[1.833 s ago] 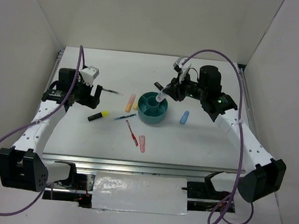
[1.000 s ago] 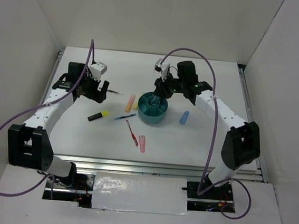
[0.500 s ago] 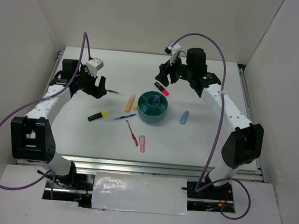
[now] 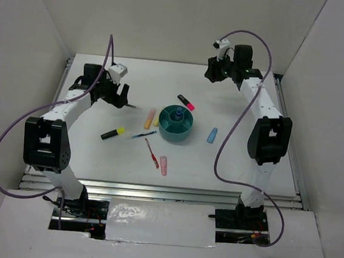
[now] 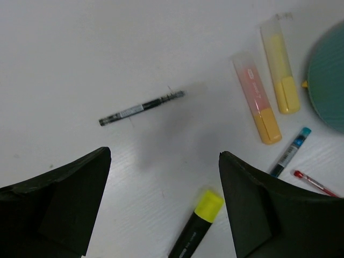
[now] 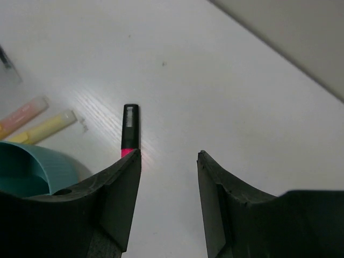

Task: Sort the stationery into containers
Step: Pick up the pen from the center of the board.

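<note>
The teal organiser bowl [image 4: 176, 127] stands mid-table with the clear blue-capped bottle [image 4: 178, 113] upright in its central cup. Loose on the table are a thin dark pen [image 5: 142, 107], an orange marker [image 5: 257, 105], a yellow marker [image 5: 281, 78], a black marker with a yellow cap [image 5: 196, 223], a blue pen [image 5: 290, 151], a red pen [image 4: 152, 153], a pink marker [image 4: 164, 165], a light-blue marker [image 4: 212, 135] and a black-and-pink marker [image 6: 129, 130]. My left gripper [image 5: 164, 156] is open and empty above the dark pen's area. My right gripper [image 6: 169, 153] is open and empty at the far back.
White walls enclose the table on the left, back and right. The right arm [image 4: 256, 103] stretches along the right side to the back edge. The left arm [image 4: 71, 104] reaches along the left side. The bowl's edge shows in the left wrist view [image 5: 329, 80].
My right gripper has left the bottle in the bowl's central cup and drawn away to the back of the table. My left gripper has shifted slightly back and right.
</note>
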Available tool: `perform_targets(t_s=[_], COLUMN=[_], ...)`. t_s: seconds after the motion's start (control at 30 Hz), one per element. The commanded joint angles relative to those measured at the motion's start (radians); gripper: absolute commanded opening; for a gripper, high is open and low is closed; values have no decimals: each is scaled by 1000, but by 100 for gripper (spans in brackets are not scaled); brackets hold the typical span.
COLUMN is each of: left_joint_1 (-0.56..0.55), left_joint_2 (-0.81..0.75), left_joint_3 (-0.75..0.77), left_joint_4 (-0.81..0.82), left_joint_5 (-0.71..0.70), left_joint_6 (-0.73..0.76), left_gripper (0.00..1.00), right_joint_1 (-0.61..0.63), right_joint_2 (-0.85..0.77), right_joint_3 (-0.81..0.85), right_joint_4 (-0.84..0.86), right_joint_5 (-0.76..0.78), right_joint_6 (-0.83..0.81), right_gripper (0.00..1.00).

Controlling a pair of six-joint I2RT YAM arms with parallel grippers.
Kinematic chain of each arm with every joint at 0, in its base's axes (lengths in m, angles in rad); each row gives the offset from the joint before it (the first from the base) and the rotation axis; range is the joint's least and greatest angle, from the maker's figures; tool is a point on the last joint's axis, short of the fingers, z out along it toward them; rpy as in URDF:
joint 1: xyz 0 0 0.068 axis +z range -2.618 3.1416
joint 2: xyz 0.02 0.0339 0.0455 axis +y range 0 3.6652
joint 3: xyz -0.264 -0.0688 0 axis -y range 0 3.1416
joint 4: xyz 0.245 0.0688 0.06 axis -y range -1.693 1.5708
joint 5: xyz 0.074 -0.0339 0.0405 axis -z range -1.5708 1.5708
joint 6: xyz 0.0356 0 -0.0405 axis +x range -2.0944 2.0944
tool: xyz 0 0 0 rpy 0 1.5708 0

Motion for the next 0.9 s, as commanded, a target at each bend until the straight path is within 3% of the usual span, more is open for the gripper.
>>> perform_targets(t_s=[0.0, 0.13, 0.33, 0.87], left_joint_1=[6, 35, 26, 19], left_joint_2=[48, 78, 140, 178], left_joint_3=[103, 141, 212, 230], left_joint_4=[-4, -18, -128, -85], left_joint_5=[-24, 6, 55, -36], left_joint_6=[28, -12, 55, -17], left_gripper=[94, 94, 99, 99], right_joint_1=[-1, 31, 84, 175], right_joint_2=[70, 135, 245, 395], right_joint_3=[67, 71, 171, 265], right_joint_4=[-94, -111, -235, -271], right_joint_5=[-73, -71, -91, 140], right_joint_6=[-103, -107, -140, -141], right_gripper=[53, 55, 65, 61])
